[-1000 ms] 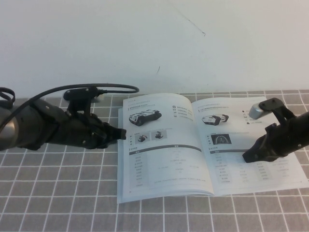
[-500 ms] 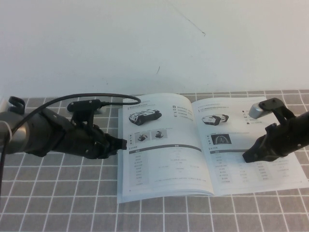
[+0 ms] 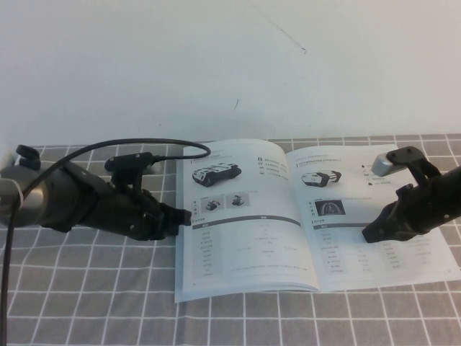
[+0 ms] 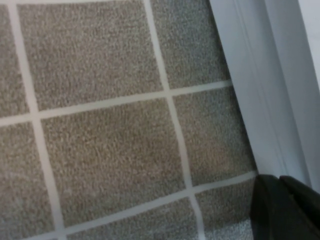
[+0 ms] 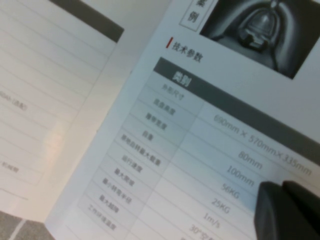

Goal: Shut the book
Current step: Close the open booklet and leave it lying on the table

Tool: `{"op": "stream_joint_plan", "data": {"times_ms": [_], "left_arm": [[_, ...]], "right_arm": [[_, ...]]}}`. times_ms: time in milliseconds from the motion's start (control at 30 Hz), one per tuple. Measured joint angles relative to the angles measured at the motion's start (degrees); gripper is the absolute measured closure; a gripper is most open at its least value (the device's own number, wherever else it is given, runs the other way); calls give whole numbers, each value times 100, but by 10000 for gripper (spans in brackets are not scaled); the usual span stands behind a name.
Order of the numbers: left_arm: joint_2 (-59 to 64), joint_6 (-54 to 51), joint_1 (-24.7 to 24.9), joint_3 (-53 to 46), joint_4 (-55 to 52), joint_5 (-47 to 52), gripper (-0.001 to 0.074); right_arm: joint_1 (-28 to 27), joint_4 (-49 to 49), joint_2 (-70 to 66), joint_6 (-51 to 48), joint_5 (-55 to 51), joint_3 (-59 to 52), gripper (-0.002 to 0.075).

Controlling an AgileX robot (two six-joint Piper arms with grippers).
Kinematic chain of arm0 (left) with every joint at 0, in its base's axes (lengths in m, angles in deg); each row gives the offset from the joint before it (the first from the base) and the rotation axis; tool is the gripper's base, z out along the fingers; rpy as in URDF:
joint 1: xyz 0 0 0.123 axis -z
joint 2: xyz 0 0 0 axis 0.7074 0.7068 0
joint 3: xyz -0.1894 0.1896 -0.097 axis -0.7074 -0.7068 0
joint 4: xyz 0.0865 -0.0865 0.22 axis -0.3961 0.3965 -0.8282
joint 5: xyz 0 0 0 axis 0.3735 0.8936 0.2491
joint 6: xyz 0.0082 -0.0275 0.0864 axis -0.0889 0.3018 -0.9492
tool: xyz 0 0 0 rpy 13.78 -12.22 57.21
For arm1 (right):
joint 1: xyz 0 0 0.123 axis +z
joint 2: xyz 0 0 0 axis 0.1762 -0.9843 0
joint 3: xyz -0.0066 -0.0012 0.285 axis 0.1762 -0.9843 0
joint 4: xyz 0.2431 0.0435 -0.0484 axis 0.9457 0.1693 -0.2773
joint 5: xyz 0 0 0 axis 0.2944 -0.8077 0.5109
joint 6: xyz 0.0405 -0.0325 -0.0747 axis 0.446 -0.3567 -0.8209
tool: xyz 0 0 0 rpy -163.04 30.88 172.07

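Lower and nearer than a second ago, the left hand (image 3: 181, 215) sits at the left edge of the book (image 3: 245, 231), fingers pressed together, likely to slip under that page. It lies open on the worktop (image 3: 86, 288); the right hand (image 3: 371, 234), also pressed together, rests on its right page, probably steadying it.

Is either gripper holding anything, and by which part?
Nothing held: left gripper beside the book, at its left edge; right gripper over its right page.

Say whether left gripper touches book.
Cannot tell: left wrist view shows the left gripper at the book edge, contact unclear. Right gripper is over the right page.
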State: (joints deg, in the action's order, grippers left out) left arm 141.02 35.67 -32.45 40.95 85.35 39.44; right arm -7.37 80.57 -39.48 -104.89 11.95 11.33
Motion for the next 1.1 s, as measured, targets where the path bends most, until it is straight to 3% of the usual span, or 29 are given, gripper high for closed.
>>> {"op": "stream_joint_plan", "data": {"times_ms": [300, 667, 867, 1100], "left_arm": [[62, -301, -11, 13, 631, 275, 738], [115, -2508, 0, -8, 2854, 1439, 738], [115, -2658, 0, -17, 2763, 1487, 738], [-42, -1919, -107, -17, 1529, 972, 738]], "right_arm": [[0, -4, 0, 41, -8, 0, 729], [0, -4, 0, 65, -8, 0, 729], [0, -4, 0, 65, -13, 0, 729], [0, -4, 0, 65, -13, 0, 729]]}}
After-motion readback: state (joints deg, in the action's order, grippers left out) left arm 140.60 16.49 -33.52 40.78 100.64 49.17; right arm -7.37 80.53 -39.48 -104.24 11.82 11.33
